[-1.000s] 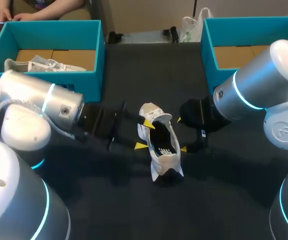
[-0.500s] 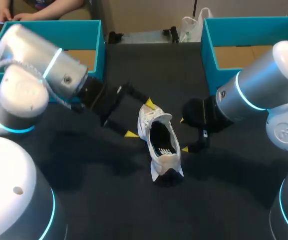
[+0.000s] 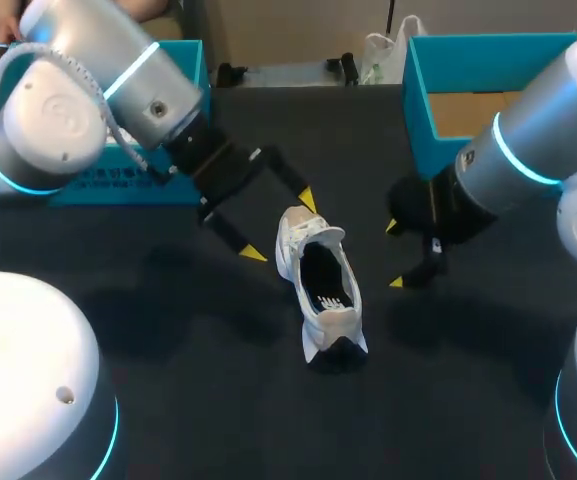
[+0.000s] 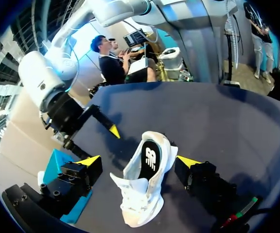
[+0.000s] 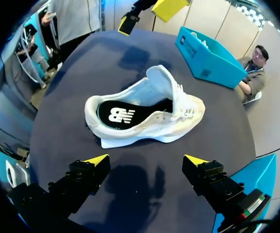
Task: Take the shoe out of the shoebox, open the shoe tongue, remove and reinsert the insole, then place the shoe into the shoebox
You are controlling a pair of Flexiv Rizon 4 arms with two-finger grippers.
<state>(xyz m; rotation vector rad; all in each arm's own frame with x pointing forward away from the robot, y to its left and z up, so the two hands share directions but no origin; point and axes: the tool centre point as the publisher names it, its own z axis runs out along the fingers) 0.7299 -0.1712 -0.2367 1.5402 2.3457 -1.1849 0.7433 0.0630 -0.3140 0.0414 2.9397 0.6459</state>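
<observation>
Head view: the shoe [image 3: 308, 250] is out, upright mid-table, tongue lifted, dark insole [image 3: 326, 285] seated. Whether it's been out and back, can't tell; boxing looks like what's left. Left gripper [image 3: 280, 226] and right gripper [image 3: 394, 255] flank it, both spread wide, empty. A teal shoebox [image 3: 418, 90] waits at the far right corner.

Left wrist: shoe ahead of open fingers, untouched.

Right wrist: likewise, shoe side-on.

A dark table [image 3: 218, 400]; two black fittings [image 3: 230, 72] at its far edge
</observation>
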